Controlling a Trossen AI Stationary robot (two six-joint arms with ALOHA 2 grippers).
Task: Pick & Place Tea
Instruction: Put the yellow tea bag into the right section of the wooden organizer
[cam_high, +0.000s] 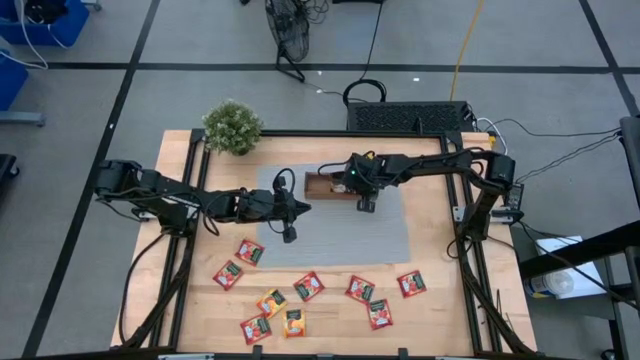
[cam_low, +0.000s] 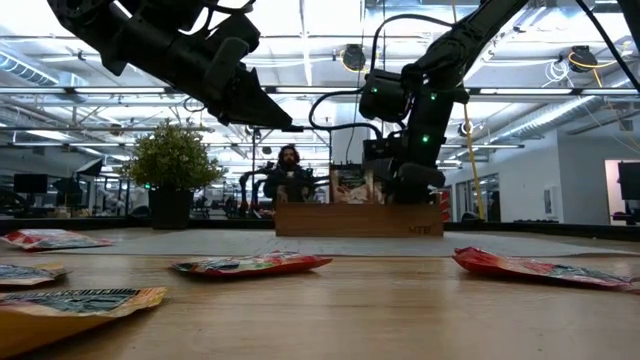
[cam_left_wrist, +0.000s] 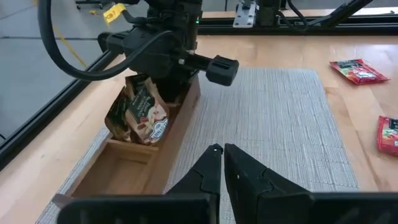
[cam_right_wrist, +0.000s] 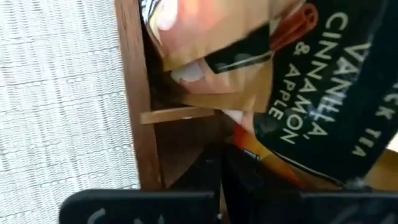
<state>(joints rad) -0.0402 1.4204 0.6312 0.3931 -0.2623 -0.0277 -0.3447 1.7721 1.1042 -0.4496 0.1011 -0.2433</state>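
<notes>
In the low view, an orange-yellow tea packet (cam_low: 75, 305) lies flat on the wooden table (cam_low: 380, 320), nearest to the camera. Behind it lies a red packet (cam_low: 250, 264), and another red one (cam_low: 535, 268) lies farther to the side. From above, about ten tea packets (cam_high: 305, 286) are spread over the front part of the table, all outside the grey mat (cam_high: 340, 235). More packets (cam_left_wrist: 144, 112) stand upright in the wooden tray (cam_left_wrist: 134, 158), in the compartment under the right arm; the compartment next to it shows only bare wood.

The right gripper (cam_high: 366, 205) is down in the tray, at the tray's right end. Its fingers are closed and are pushed between the packets there, touching an orange one (cam_right_wrist: 267, 155) next to a dark packet (cam_right_wrist: 323, 93). If it really holds one, I cannot tell.

The left gripper (cam_left_wrist: 219, 158) hangs above the mat, near the left end of the tray. Its fingers are almost together and nothing is between them.
</notes>
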